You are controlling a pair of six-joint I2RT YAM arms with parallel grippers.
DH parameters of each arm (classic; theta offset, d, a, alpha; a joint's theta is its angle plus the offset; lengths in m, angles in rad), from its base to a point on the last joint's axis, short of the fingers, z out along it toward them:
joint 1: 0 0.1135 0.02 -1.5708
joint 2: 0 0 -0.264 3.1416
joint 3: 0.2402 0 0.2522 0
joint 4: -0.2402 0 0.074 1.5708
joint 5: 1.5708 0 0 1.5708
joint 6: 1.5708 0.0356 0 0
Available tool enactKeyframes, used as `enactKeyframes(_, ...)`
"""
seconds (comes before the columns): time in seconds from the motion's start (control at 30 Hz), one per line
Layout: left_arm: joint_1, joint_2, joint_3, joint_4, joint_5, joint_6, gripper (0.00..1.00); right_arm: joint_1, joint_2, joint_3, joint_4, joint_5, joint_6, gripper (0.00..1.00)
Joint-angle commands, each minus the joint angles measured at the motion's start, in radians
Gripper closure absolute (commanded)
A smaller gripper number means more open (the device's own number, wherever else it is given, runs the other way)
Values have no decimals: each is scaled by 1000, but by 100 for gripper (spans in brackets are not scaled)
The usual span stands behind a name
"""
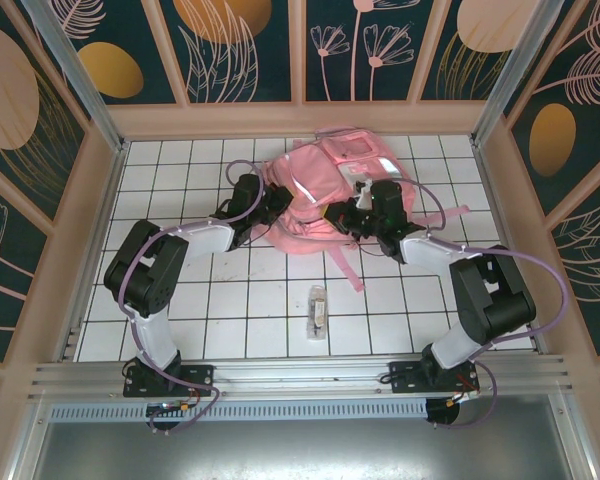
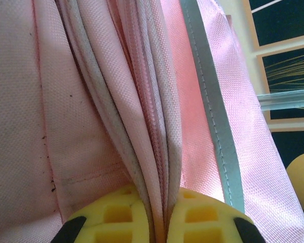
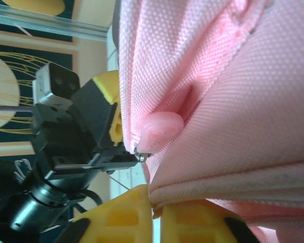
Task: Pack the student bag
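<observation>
The student bag point(image 1: 325, 185), a large pink backpack, lies at the back middle of the tiled table. My left gripper point(image 1: 278, 207) is at the bag's left side. In the left wrist view it point(image 2: 162, 220) is shut on a bunch of pink folds along the zipper seam point(image 2: 147, 126), beside a grey reflective strip point(image 2: 213, 116). My right gripper point(image 1: 346, 216) is at the bag's lower right. Its yellow pads point(image 3: 131, 217) pinch a rolled fabric edge of the bag point(image 3: 233, 76), just below a pink zipper pull point(image 3: 162, 129). The left gripper's black body point(image 3: 86, 126) shows beyond it.
A small clear packet point(image 1: 318, 312) lies on the white tiles point(image 1: 230, 300) in front of the bag, between the two arms. A pink strap point(image 1: 345, 265) trails toward it. Wooden walls enclose the table on three sides.
</observation>
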Motion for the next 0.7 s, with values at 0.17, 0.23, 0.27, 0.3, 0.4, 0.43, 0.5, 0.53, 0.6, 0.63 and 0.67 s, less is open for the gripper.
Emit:
enactKeyframes(0.17, -7, -61, 7, 185, 30, -147, 100, 66, -104, 77, -332, 99, -277, 36)
enactKeyframes(0.23, -8, -66, 4, 204, 28, -184, 100, 94, -143, 64, -373, 141, -290, 35)
enactKeyframes(0.27, -9, -71, 2, 215, 29, -201, 100, 112, -159, 62, -389, 165, -293, 35)
enactKeyframes(0.3, -9, -74, -1, 224, 30, -216, 100, 121, -171, 67, -401, 194, -299, 36)
enactKeyframes(0.4, -10, -88, -4, 240, 36, -234, 100, 177, -165, 106, -429, 277, -334, 43)
enactKeyframes(0.43, -10, -92, -7, 242, 37, -236, 100, 184, -151, 123, -435, 292, -347, 47)
enactKeyframes(0.5, -12, -106, -18, 248, 38, -240, 100, 199, -103, 165, -445, 317, -378, 55)
enactKeyframes(0.53, -13, -113, -25, 252, 36, -243, 100, 205, -77, 185, -453, 336, -390, 56)
enactKeyframes(0.6, -13, -132, -40, 254, 33, -244, 100, 225, -26, 222, -455, 380, -420, 56)
enactKeyframes(0.63, -14, -142, -46, 252, 27, -243, 100, 232, -4, 233, -451, 402, -430, 56)
enactKeyframes(0.67, -14, -146, -54, 249, 22, -240, 100, 238, 19, 244, -448, 429, -439, 56)
